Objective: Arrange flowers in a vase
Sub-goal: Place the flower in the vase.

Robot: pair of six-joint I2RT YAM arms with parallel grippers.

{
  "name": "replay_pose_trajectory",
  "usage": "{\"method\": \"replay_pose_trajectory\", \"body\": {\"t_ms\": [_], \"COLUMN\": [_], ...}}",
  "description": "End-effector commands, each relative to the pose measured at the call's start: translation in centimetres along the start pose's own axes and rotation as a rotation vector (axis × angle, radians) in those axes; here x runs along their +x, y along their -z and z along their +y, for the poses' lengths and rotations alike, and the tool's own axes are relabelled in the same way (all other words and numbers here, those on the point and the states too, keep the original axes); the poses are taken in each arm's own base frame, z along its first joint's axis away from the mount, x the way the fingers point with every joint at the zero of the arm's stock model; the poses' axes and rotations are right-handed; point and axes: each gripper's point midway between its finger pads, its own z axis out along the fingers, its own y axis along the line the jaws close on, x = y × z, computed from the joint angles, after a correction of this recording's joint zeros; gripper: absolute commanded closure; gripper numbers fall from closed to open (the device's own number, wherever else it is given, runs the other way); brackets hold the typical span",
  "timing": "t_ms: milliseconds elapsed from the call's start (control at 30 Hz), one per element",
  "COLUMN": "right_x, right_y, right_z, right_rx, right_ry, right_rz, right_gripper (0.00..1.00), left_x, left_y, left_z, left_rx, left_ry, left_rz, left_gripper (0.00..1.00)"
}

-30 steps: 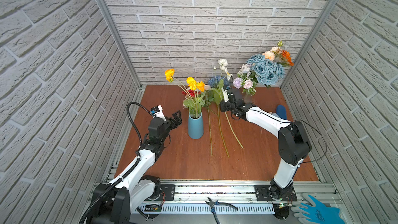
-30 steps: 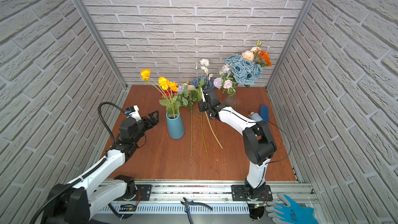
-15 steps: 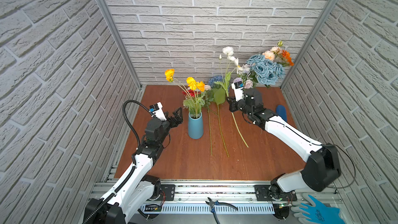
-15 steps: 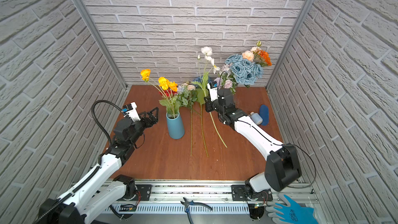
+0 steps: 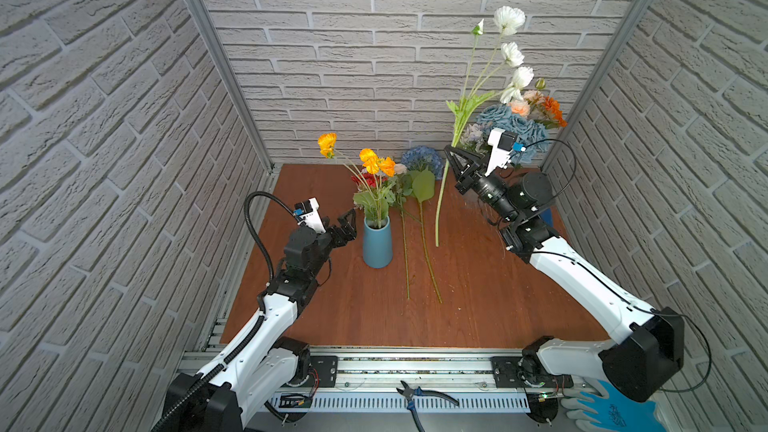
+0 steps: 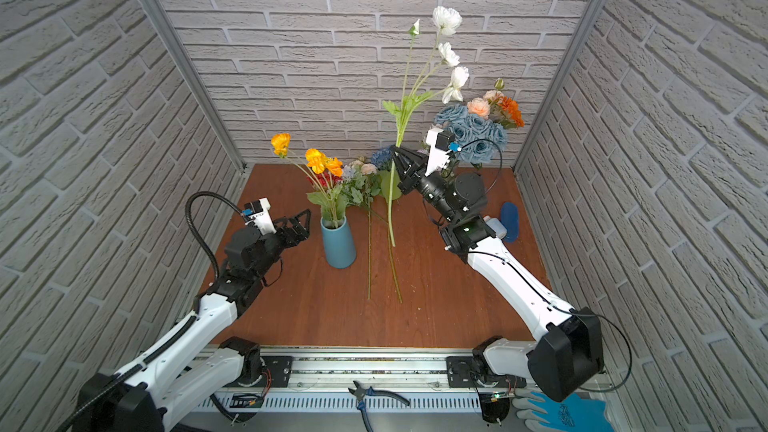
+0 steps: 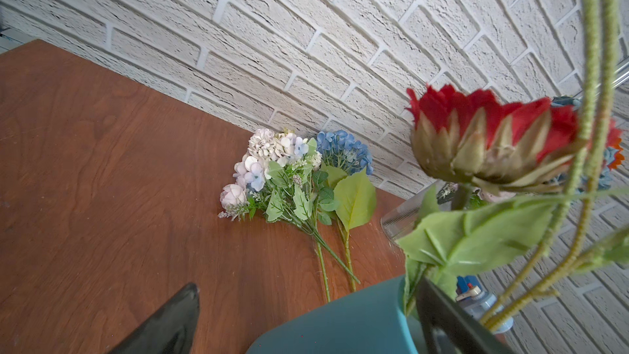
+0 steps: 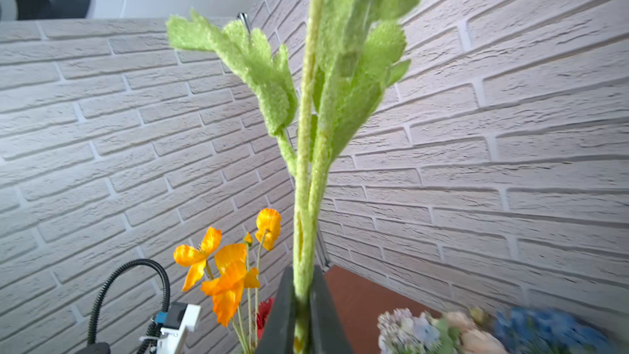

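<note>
Black fingers of the right gripper (image 8: 302, 277) are pinched tight on the fuzzy green stalk of the tall white poppy stem (image 8: 306, 199), grabbing it low, under the leaves. So it stands nearly upright, with three open white blooms and one closed bud way up against the grey brick back wall (image 5: 374, 56). Its bare lower end hangs down over the brown wooden table (image 5: 478, 292); whether it touches, I can't tell. There's free wood around that end and on toward the front rail. On the other side the left gripper (image 5: 351, 226) is spread wide right beside the neck of the tapered blue ceramic vase (image 5: 377, 247). In the left wrist view the vase sits between the two fingers, but I can't make out any contact. The vase holds three orange poppies (image 5: 369, 160) and one small red bloom (image 7: 493, 124). Two stems lie flat side by side between the vase and the held stem, heads toward the back wall: a lilac-white spray (image 7: 272, 171) and a blue hydrangea (image 5: 422, 157) with one big leaf. A bunch of pale blue roses (image 5: 519, 122) with peach and orange bits fills the back right corner, just behind the right wrist. Compared to a second ago: the poppy stem was slanting low next to the two lying ones, now it's up high and the right arm has unfolded. The left gripper barely moved.
</note>
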Motion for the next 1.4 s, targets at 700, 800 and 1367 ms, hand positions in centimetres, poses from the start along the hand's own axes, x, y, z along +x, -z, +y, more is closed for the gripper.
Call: {"method": "replay_pose_trajectory", "body": {"t_ms": [700, 800, 1367], "right_x": [-4.2, -3.4, 3.3], "right_y": [-4.4, -5.0, -5.3], "right_z": [8.9, 8.5, 5.4], "right_rx": [-0.332, -0.332, -0.239], "right_ry": [0.013, 0.020, -0.026], "right_rz": [-0.282, -0.282, -0.152], "right_gripper": [0.94, 0.94, 0.94], "left_x": [1.3, 1.3, 1.3], "left_y": [0.6, 0.8, 0.9], "left_z": [0.5, 0.5, 0.6], "left_rx": [0.008, 0.008, 0.005], "left_ry": [-0.015, -0.015, -0.016], "left_rz": [0.010, 0.010, 0.006], "left_gripper": [0.02, 0.02, 0.02]}}
